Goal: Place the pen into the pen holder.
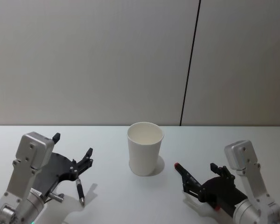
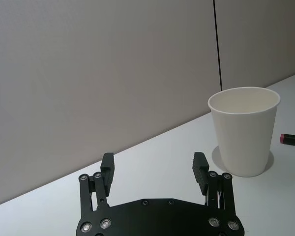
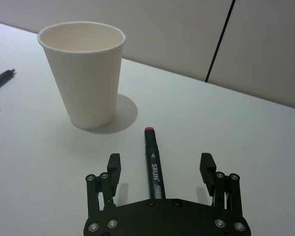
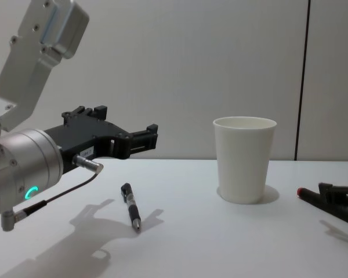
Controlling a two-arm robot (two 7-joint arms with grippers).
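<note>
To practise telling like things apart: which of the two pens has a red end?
The marker right of the cup, at the right gripper. The pen by the left gripper is black and silver, with no red.

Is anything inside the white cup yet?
Inside the paper cup, the visible inner wall is bare; nothing sticks out. The bottom is hidden behind its front wall.

marker (image 3: 151,152) near the cup (image 3: 86,78) has its back end hidden under the right hand (image 3: 160,161); black pen (image 3: 1,79) past the cup is cropped
</note>
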